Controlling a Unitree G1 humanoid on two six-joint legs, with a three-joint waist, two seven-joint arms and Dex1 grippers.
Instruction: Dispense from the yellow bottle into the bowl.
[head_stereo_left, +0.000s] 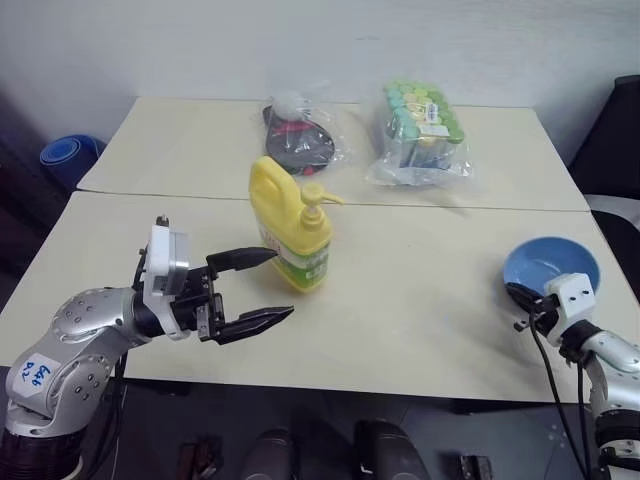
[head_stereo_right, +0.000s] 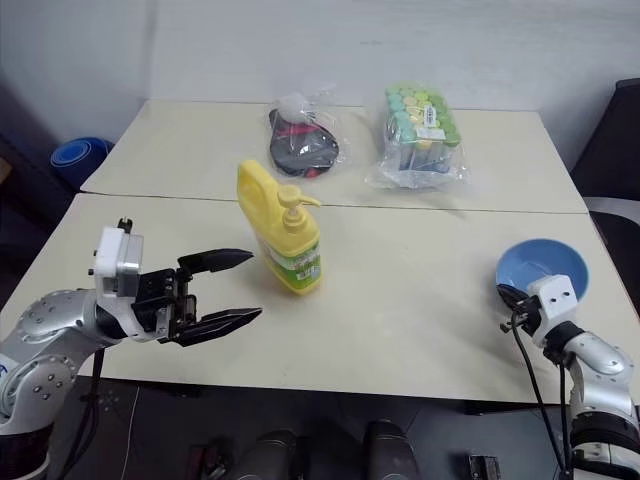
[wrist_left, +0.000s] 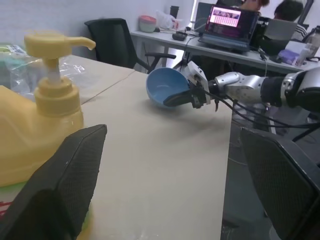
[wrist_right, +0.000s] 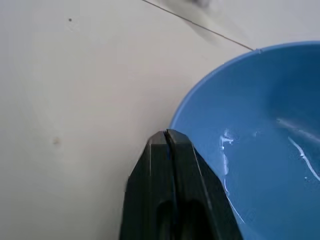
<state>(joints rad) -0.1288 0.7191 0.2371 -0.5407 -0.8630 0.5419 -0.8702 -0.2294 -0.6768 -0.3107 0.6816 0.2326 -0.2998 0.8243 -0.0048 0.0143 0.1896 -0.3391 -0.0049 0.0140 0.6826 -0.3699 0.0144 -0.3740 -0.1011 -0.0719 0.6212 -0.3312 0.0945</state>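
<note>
Right gripper (wrist_right: 167, 137) pinched together on the rim of the small light-blue plastic bowl (head_stereo_left: 550, 266) at the desk's right edge; thin grip, bowl may slip or tip. Left gripper (head_stereo_left: 262, 288) spread apart beside the tall yellow plastic pump bottle (head_stereo_left: 290, 235) mid-desk; could knock it.

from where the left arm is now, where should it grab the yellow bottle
Probably the body of the yellow bottle, below the pump top, coming in from the robot's left. It stands upright on the table, and the left gripper is level and open beside it; the spout faces the robot's right.
</note>
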